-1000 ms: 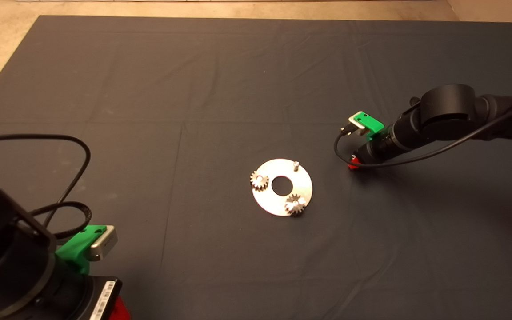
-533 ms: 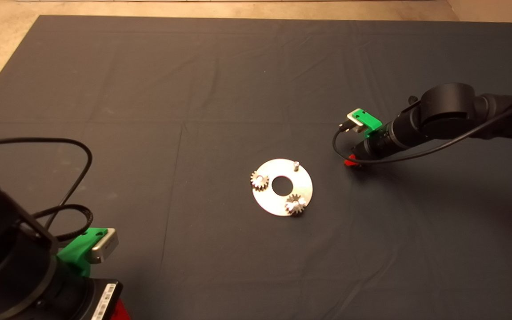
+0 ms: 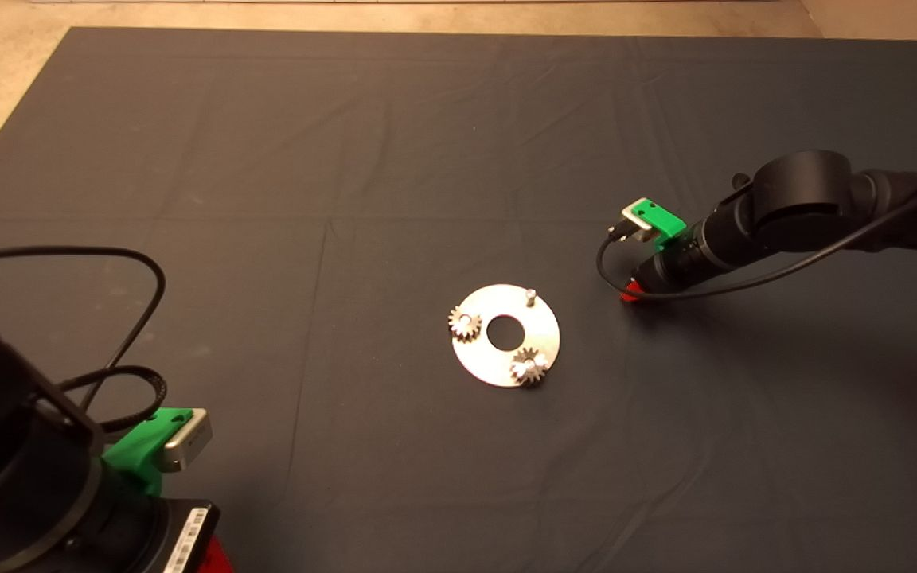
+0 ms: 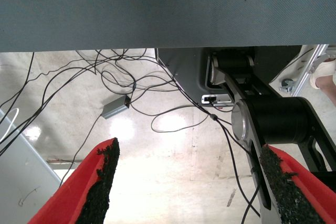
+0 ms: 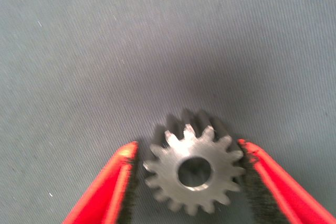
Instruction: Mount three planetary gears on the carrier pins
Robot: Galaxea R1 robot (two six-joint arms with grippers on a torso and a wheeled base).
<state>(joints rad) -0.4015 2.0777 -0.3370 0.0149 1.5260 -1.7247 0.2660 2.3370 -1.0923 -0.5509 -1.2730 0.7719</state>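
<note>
Third planetary gear [image 5: 193, 170] between right jaws

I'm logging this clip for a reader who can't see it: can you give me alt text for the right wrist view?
A small silver planetary gear with a centre hole sits between the right pincer's two red fingers, whose black pads flank its teeth on both sides. Behind it is only the dark mat.

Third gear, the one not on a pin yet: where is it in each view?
Head: not visible, hidden under the right claw, right of the disc.
Left wrist: not in it.
Right wrist: third gear between the claw's fingers, on the mat.
Shared landmark: dark mat.
</note>
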